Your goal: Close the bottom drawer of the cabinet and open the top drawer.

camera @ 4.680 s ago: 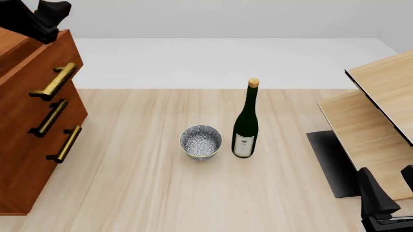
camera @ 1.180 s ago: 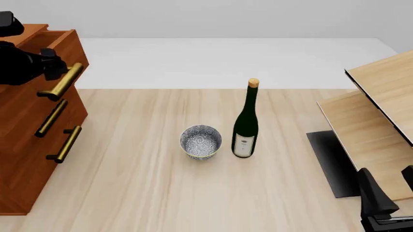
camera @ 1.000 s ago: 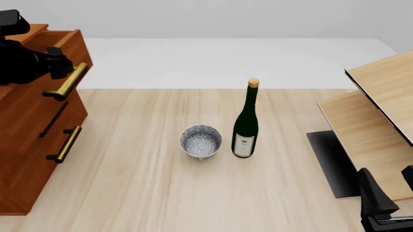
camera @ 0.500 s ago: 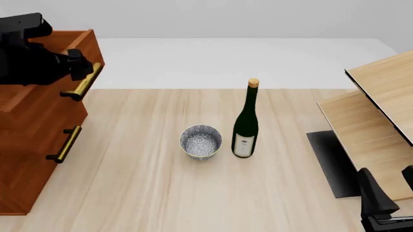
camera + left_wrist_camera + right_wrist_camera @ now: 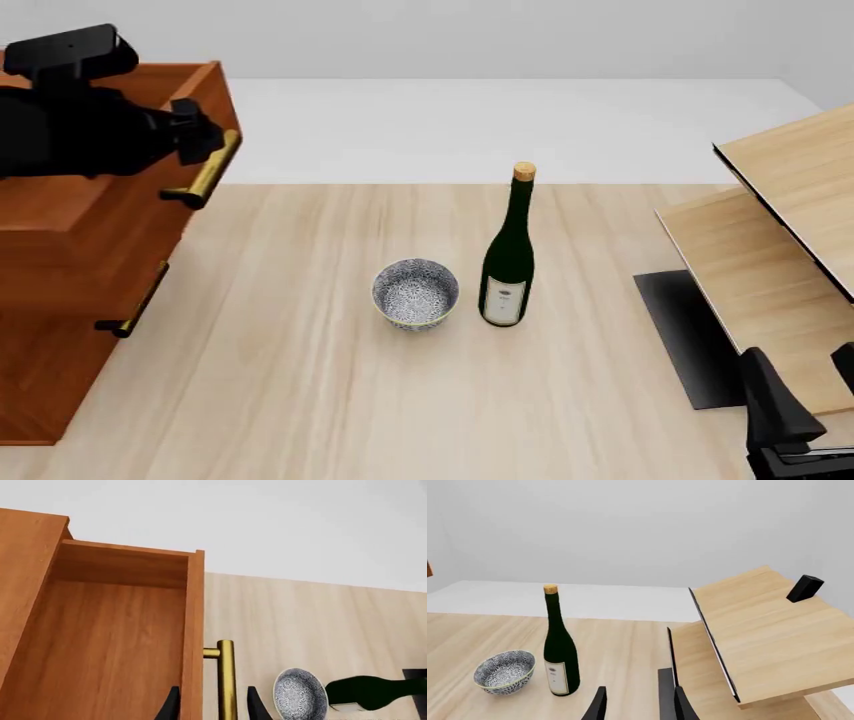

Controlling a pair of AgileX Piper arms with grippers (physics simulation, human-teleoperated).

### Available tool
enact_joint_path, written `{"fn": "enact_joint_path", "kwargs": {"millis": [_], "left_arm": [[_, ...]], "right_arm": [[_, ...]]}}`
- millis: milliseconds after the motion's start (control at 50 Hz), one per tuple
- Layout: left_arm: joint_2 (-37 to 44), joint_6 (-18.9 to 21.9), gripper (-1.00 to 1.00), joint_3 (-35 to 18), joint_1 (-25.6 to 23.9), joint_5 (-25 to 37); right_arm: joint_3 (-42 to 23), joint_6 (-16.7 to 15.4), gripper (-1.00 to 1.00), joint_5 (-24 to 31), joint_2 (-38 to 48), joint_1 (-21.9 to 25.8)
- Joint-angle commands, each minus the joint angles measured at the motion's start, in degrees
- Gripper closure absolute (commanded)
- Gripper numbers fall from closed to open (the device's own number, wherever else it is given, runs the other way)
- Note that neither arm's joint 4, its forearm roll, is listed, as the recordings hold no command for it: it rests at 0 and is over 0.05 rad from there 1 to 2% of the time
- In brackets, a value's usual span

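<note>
1. At worktop's left edge: cabinet [image 5: 54,330], top drawer [image 5: 120,210] pulled out w/ left gripper [image 5: 200,135] open, one finger behind its front panel.
2. Bottom drawer [image 5: 60,370] flush w/ cabinet front, closed.
3. Mid-worktop: patterned bowl [image 5: 415,293] just beside green wine bottle [image 5: 509,255], upright.
4. Right gripper [image 5: 635,705] near worktop's right front corner, by pale boards [image 5: 781,230], fingers apart, holding nothing.
</note>
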Motion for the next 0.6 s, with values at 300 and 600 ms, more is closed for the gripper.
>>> {"fn": "enact_joint_path", "kwargs": {"millis": [300, 600], "left_arm": [[1.09, -4.44, -1.00, 2.25, -5.76, -1.86], [1.12, -7.22, -1.00, 3.27, -7.77, -3.00]], "right_arm": [[-0.08, -0.01, -1.00, 0.06, 0.01, -0.12], [-0.34, 0.02, -1.00, 0.29, 0.02, -0.05]]}}
